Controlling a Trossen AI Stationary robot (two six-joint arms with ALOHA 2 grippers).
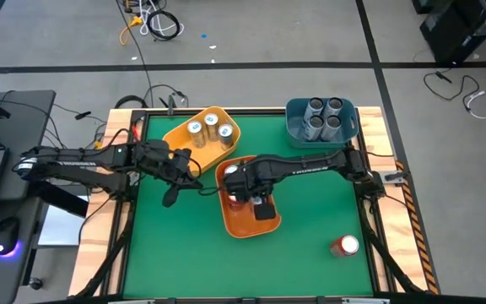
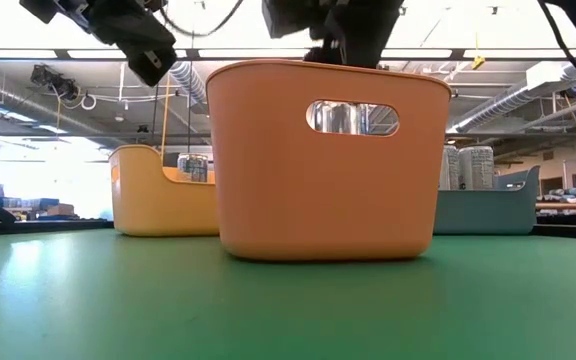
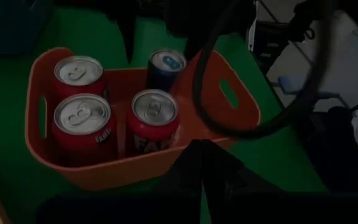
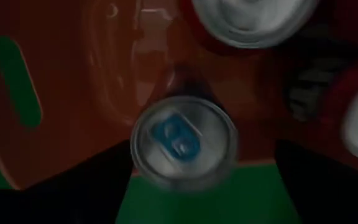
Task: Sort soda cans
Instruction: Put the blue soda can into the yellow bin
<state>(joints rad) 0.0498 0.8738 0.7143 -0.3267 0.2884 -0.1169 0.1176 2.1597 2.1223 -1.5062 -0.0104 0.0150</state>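
The right gripper (image 1: 245, 187) hangs over the orange bin (image 1: 245, 224) at the middle of the green table (image 1: 310, 245), its two fingers spread wide on either side of a blue-tabbed can (image 4: 184, 140) that stands upright in the bin just below them; the fingers show at the edges of the right wrist view with a gap to the can's rim, so nothing is in their grip. That can is dark-bodied (image 3: 165, 70) and sits in the bin with three red cans (image 3: 81, 124) — four cans in the orange bin in all, counted from the left wrist view.

The left gripper (image 1: 172, 192) waits just beside the orange bin, between it and the yellow bin (image 1: 175, 135), its fingers closed together and empty.

The yellow bin holds three silver cans with teal-marked tops (image 1: 210, 129). The blue bin (image 1: 294, 127) at the far right corner holds four grey cans (image 1: 323, 116), packed two by two. One red can (image 1: 344, 246) stands alone on the table near the right front corner — well apart from all three bins.
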